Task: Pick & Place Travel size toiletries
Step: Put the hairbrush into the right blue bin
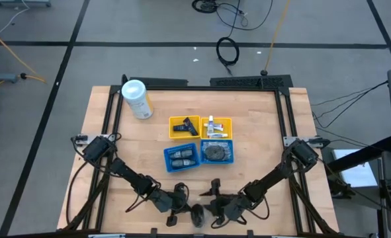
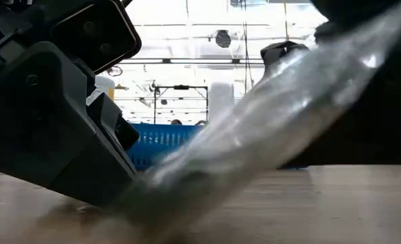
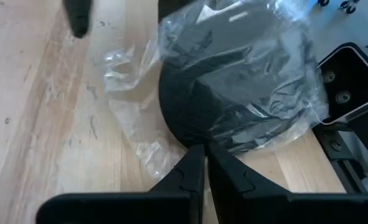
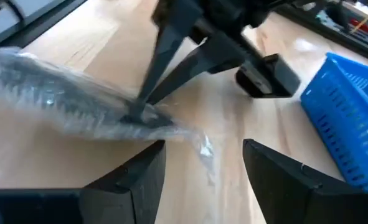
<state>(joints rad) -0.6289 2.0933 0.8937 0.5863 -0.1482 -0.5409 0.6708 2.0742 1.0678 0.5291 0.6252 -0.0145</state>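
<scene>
The left tool (image 3: 203,163) has its fingers together, pinching the clear wrap of a grey round clear-wrapped piece (image 3: 233,93) low at the near edge of the table (image 1: 261,132), at about 6 o'clock in the overhead view. The dark disc sits just ahead of the fingertips inside its crinkled film, and the bite seems to be on the film alone, not on the disc. The right tool (image 4: 202,155) stands with fingers apart just beside it, aimed at the loose tail of the same wrap; nothing lies between them yet.

Judged from this, the step in hand is passing the wrapped piece to the right tool. To do it well, hold it still until the right tool has a grip, since film can slip or stretch and let the disc swing. The right tool should take the free end, keeping clear of the left fingers.

From the left tool, the blue tray (image 1: 198,155) lies toward 12 o'clock, mid-table, with the yellow tray (image 1: 200,127) beyond it and the white canister (image 1: 136,98) at about 11 o'clock
</scene>
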